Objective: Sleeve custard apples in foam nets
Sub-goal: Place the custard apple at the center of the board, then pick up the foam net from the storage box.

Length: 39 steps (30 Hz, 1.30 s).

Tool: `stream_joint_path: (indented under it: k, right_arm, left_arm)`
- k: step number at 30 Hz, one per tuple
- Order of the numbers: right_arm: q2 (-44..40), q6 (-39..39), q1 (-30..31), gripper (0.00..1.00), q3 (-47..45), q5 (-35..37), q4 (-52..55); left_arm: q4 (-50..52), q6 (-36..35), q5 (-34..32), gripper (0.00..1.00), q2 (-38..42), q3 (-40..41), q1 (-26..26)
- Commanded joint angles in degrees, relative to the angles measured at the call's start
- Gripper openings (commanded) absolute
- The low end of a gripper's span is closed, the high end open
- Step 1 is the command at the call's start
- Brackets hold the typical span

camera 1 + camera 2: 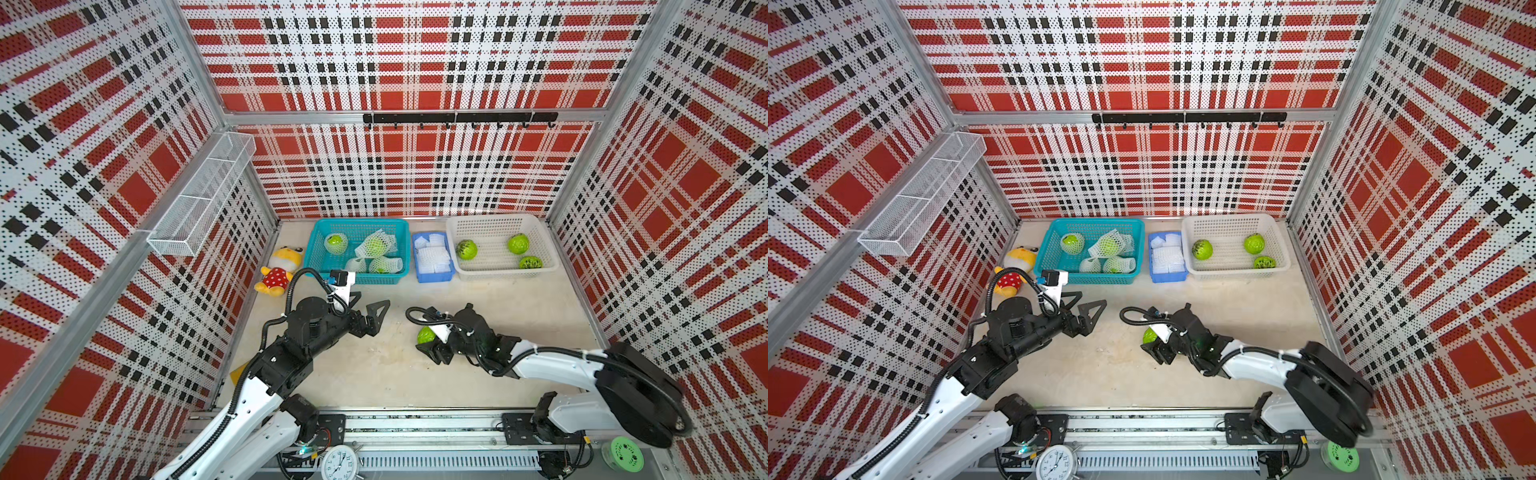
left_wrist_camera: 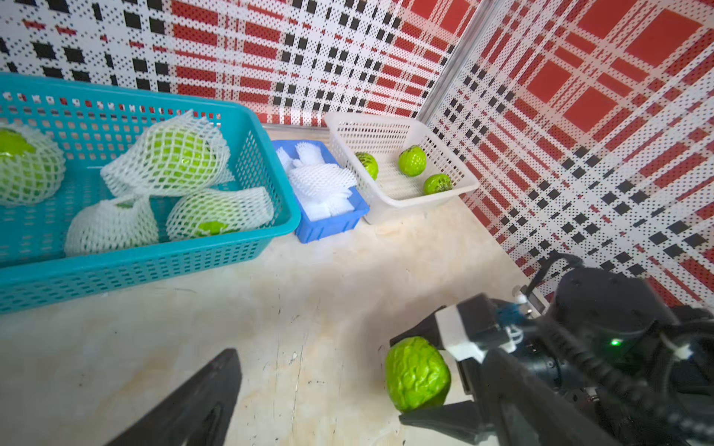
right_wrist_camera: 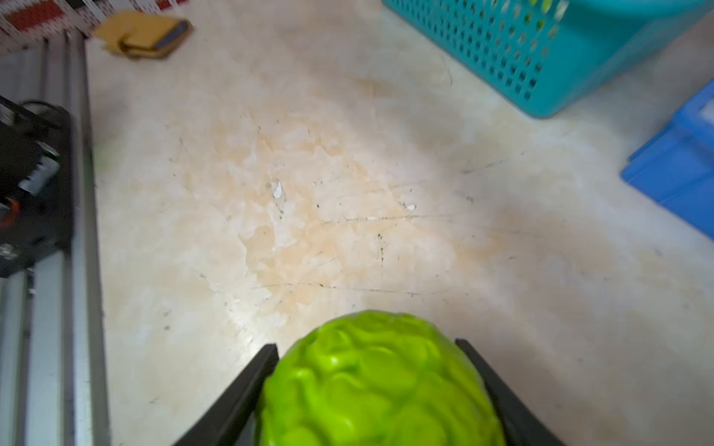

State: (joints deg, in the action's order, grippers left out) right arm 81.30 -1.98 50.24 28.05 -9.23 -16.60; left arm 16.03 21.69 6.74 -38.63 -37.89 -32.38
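My right gripper (image 1: 424,340) is shut on a bare green custard apple (image 1: 425,333) (image 2: 417,372) low over the middle of the table; in the right wrist view the black fingers (image 3: 247,390) press both sides of the fruit (image 3: 380,382). To its left my left gripper (image 1: 370,302) (image 2: 361,359) stands wide open and holds nothing. White foam nets (image 1: 432,255) (image 2: 320,181) are piled in a small blue bin. Three bare custard apples (image 1: 518,243) lie in the white basket (image 1: 494,218). Several sleeved fruits (image 1: 376,245) lie in the teal basket (image 1: 357,223).
A yellow and red plush toy (image 1: 279,270) sits left of the teal basket. A flat yellow object (image 3: 145,33) lies near the front left corner. A clock (image 1: 340,462) and a green disc (image 1: 622,453) sit on the front rail. A wire shelf (image 1: 203,195) hangs on the left wall.
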Motion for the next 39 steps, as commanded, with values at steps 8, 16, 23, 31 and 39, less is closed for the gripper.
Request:
stream_joint_path:
  k: [8, 16, 23, 31, 39]
  right_arm:
    - [4.63, -1.62, 1.23, 0.83, 0.11, 5.42, -12.14]
    - [-14.81, -11.88, 0.89, 0.98, 4.85, 8.88, 7.73]
    - [-15.25, 3.99, -11.91, 0.93, 29.69, 5.06, 33.26]
    - [-2.41, 9.12, -18.24, 0.9, 48.07, 6.98, 44.67]
    - [17.16, 12.08, -21.95, 0.76, 64.24, 10.13, 51.16]
  left_arm:
    - [7.68, 3.24, -6.99, 0.99, 2.33, -2.45, 1.31]
    - [6.98, 4.38, -6.88, 0.99, 3.09, -1.93, 1.48]
    - [5.33, 8.25, -6.46, 0.99, -8.54, -2.36, 1.53]
    - [3.52, 11.96, -4.75, 0.96, -19.25, -2.84, -0.38]
    - [-4.93, 14.69, -3.47, 0.96, -22.54, 1.16, 0.09]
